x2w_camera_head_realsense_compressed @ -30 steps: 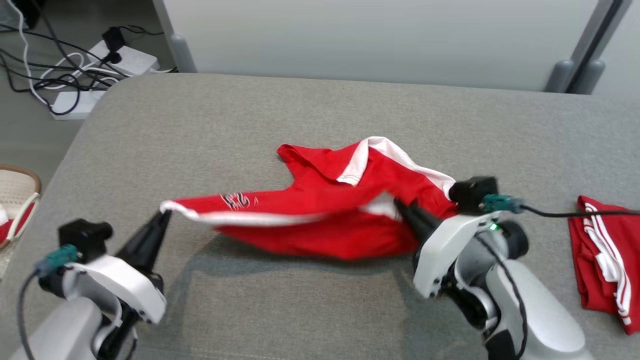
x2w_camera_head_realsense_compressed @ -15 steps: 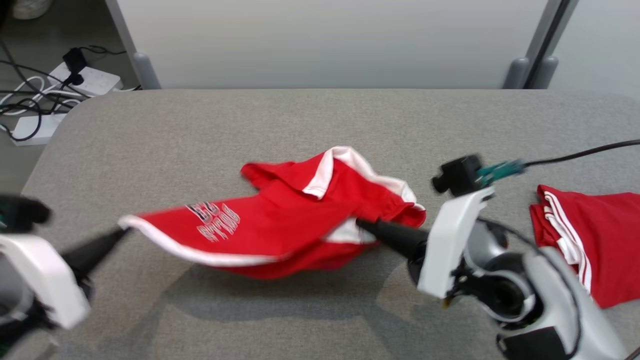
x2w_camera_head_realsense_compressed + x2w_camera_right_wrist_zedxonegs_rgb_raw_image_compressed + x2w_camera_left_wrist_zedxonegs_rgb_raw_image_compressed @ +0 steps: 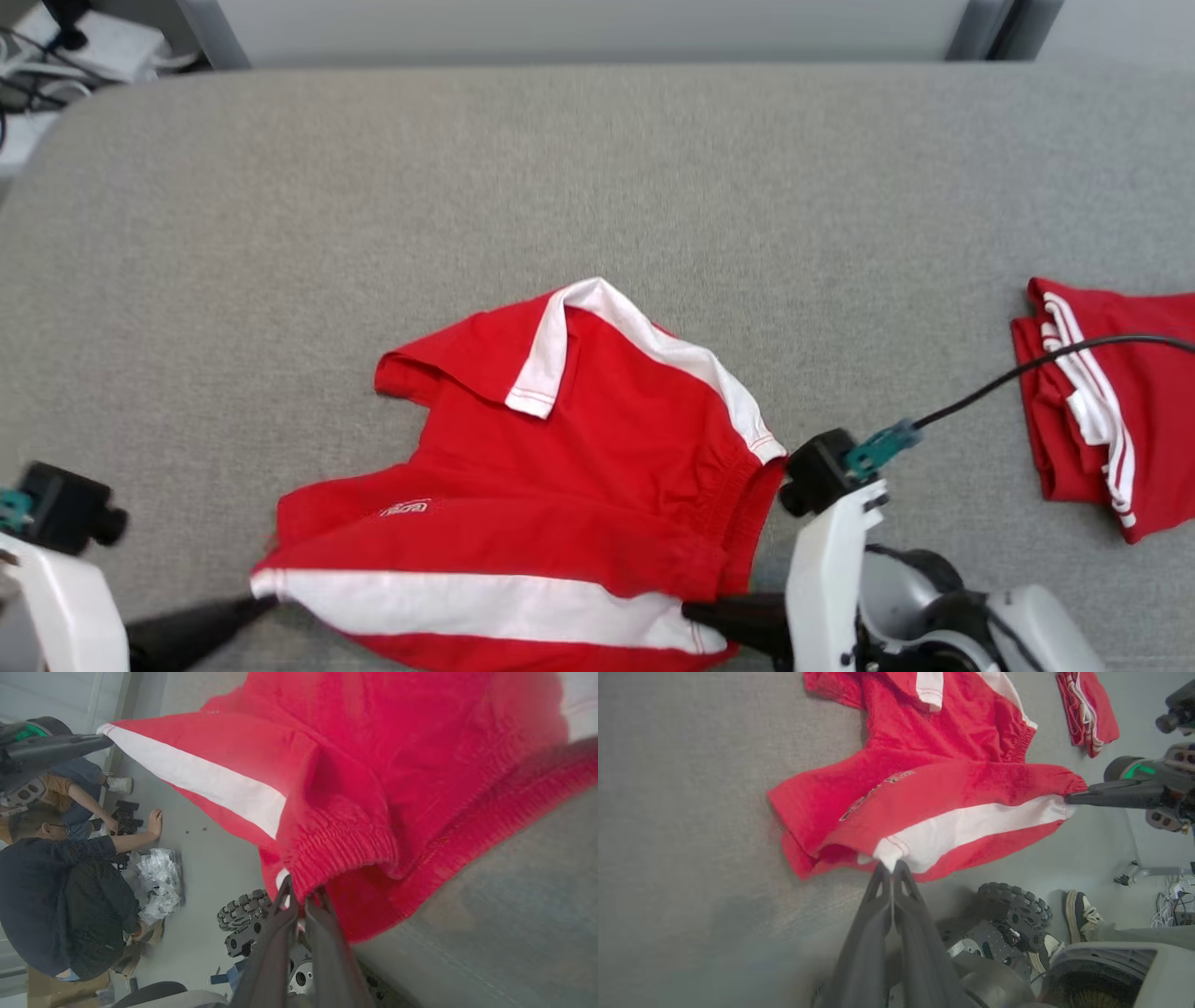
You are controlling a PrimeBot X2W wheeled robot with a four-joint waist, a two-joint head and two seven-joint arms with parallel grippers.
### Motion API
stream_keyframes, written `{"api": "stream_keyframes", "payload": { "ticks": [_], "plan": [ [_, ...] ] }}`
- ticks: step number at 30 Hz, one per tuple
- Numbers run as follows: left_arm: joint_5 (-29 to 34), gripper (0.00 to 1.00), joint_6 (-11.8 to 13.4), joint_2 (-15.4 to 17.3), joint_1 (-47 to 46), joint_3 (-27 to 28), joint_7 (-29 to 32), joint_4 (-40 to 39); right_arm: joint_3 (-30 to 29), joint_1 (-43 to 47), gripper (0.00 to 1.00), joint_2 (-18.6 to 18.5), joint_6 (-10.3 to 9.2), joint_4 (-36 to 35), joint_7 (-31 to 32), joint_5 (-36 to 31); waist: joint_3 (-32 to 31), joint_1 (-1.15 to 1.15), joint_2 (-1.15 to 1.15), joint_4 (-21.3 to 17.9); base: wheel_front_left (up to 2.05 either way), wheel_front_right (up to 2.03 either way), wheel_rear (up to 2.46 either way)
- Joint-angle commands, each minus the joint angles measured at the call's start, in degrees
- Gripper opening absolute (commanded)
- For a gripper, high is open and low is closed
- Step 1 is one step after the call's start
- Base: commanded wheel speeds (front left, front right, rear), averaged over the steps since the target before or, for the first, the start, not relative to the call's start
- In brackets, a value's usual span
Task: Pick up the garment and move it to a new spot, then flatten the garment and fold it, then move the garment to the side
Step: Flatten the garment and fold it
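The garment (image 3: 560, 485) is a pair of red shorts with white stripes. Its far half lies on the grey table (image 3: 597, 187), while its near hem is pulled taut between my grippers at the table's front edge. My left gripper (image 3: 257, 605) is shut on the white-striped corner of the garment (image 3: 948, 793), as the left gripper (image 3: 892, 865) shows from its own wrist. My right gripper (image 3: 695, 611) is shut on the elastic waistband end of the garment (image 3: 373, 765), with the right gripper (image 3: 299, 891) pinching it. Each wrist view also catches the other arm: right gripper (image 3: 1069, 798), left gripper (image 3: 105, 739).
A folded red garment (image 3: 1092, 411) with white stripes lies at the table's right side. Cables and a power strip (image 3: 75, 47) sit on the floor at the far left. Beyond the front edge are my wheeled base (image 3: 1013, 910), a shoe (image 3: 1080, 910) and a crouching person (image 3: 60, 882).
The head camera has tilted down. Both grippers have drawn the garment toward the table's near edge, and its far part has settled flat on the cloth. Both grips are unchanged.
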Motion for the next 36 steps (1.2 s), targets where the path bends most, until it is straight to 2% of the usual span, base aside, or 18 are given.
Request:
{"api": "stream_keyframes", "payload": {
  "ticks": [1,4,5,6,7,9,10,11,14,15,17,19,22,24,28,31,32,36],
  "plan": [
    [-1.4,0.0,0.0,2.8,-1.4,1.9,1.8,-1.1,1.8,-1.7,0.0,0.6,0.1,-1.2,0.7,-1.3,4.4,0.0,0.0,-0.6,0.0,0.0,0.0],
    [-7.8,0.0,0.0,1.6,-2.3,0.4,10.8,-1.0,3.8,-6.6,0.0,0.6,0.1,1.4,-0.1,-2.3,9.0,0.0,0.0,-1.2,0.0,0.0,0.0],
    [-9.0,0.0,0.0,1.1,-4.2,1.7,12.7,-0.5,3.7,-10.3,0.0,0.6,0.1,2.1,-3.0,-2.3,10.5,0.0,0.0,-1.5,0.0,0.0,0.0],
    [-9.7,0.0,0.0,-0.1,-7.5,5.0,11.8,0.4,2.6,-15.7,0.0,0.6,0.1,2.8,-8.5,-3.4,11.9,0.0,0.0,-1.7,0.0,0.0,0.0],
    [-8.0,0.0,0.0,-3.9,-17.7,16.8,0.6,5.6,-3.1,-29.3,0.0,0.6,0.1,6.1,-23.3,-6.2,14.7,0.0,0.0,-1.8,0.0,0.0,0.0],
    [-4.9,0.0,0.0,-7.8,-27.8,26.7,-10.9,9.7,-9.3,-42.7,0.0,0.6,0.1,13.0,-37.1,-6.9,16.0,0.0,0.0,-1.4,0.0,0.0,0.0],
    [-4.6,0.0,0.0,-9.4,-31.5,29.6,-14.3,10.8,-11.4,-48.5,0.0,0.6,0.1,17.5,-42.5,-8.1,16.0,0.0,0.0,-1.3,0.0,0.0,0.0],
    [-4.5,0.0,0.0,-10.3,-34.0,30.8,-15.1,11.2,-10.9,-53.1,0.0,0.6,0.1,22.1,-44.2,-8.5,15.7,0.0,0.0,-1.4,0.0,0.0,0.0],
    [-0.3,0.0,0.0,-10.0,-37.6,30.1,-16.1,10.6,-8.9,-62.1,0.0,0.6,0.1,33.5,-46.3,-6.5,14.7,0.0,0.0,-1.9,0.0,0.0,0.0],
    [-0.3,0.0,0.0,-10.0,-37.6,30.1,-16.1,10.6,-8.9,-62.1,0.0,0.6,0.1,33.5,-46.3,-6.5,14.7,0.0,0.0,-1.9,0.0,0.0,0.0],
    [0.1,0.0,0.0,-9.4,-37.3,29.3,-16.7,10.6,-7.3,-65.1,0.0,0.6,0.1,39.4,-47.0,-6.3,15.7,0.0,0.0,-2.4,0.0,0.0,0.0],
    [0.2,0.0,0.0,-8.5,-35.5,28.2,-17.0,10.2,-5.9,-66.0,0.0,0.6,0.1,44.1,-46.8,-4.7,17.7,0.0,0.0,-2.7,0.0,0.0,0.0],
    [-1.0,0.0,0.0,-7.7,-31.1,27.4,-19.1,9.1,-2.2,-65.1,0.0,0.6,0.1,47.7,-49.2,-1.5,21.3,0.0,0.0,-3.3,0.0,0.0,0.0],
    [-1.0,0.0,0.0,-6.9,-21.6,26.3,-25.0,7.5,5.8,-58.7,0.0,0.6,0.1,48.7,-52.9,4.0,26.8,0.0,0.0,-3.6,0.0,0.0,0.0],
    [0.9,0.0,0.0,-8.8,-11.5,22.4,-31.7,6.0,11.8,-49.3,0.0,0.6,0.1,47.9,-58.8,5.7,27.8,0.0,0.0,-3.3,0.0,0.0,0.0],
    [3.6,0.0,0.0,-10.8,-7.6,21.3,-32.9,5.1,12.5,-43.9,0.0,0.6,0.1,46.5,-61.5,5.0,26.1,0.0,0.0,-2.6,0.0,0.0,0.0],
    [3.6,0.0,0.0,-12.4,-6.9,22.8,-33.0,5.1,12.2,-42.4,0.0,0.6,0.1,45.8,-62.1,4.5,25.4,0.0,0.0,-2.3,0.0,0.0,0.0],
    [8.1,0.0,0.0,-15.6,-3.4,26.1,-33.0,4.3,9.8,-36.9,0.0,0.6,0.1,42.5,-61.7,2.5,22.3,0.0,0.0,-1.8,0.0,0.0,0.0]
  ]
}}
